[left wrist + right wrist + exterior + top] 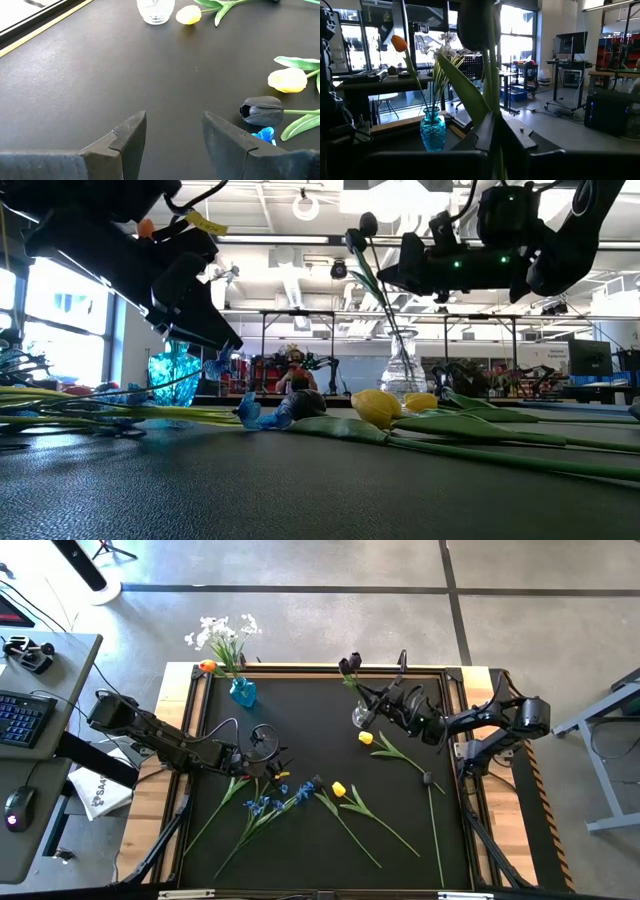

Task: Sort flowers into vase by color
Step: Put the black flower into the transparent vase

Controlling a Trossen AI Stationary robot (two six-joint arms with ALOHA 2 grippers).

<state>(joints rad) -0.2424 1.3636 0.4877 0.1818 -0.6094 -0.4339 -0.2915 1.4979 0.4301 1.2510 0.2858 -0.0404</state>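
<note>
A: Right, stock check, largest first. Table (pixel 330 840)?

B: Black top, wooden edge. Left arm low over the near-left part; left gripper (pixel 174 134) with fingers wide apart, nothing between them, hovering just above bare table. Right arm at the far right; right gripper (pixel 495 145) has its fingers pinched on the green stem of a dark tulip (pixel 350 664), whose stem runs down into the clear vase (pixel 362 717).

A: Vases?

B: Two. Blue vase (pixel 243 692) at the far-left edge holds white sprays (pixel 222 632) and one orange tulip (pixel 207 666). The clear vase stands near the far middle with two dark tulips in it.

A: Loose flowers?

B: Lying flat on the table: a yellow tulip (pixel 366 738) just beside the clear vase, another yellow tulip (pixel 339 789) nearer the front, blue sprays (pixel 272 802) beside it, a dark tulip (pixel 262 110) among them, another further right, plus long stems.

A: Progress?

B: Roughly a third, by my reckoning. White and orange are placed and two dark tulips are in; yellows, blues and the other two dark ones remain.

A: Labels, writing?

B: None readable.
</note>
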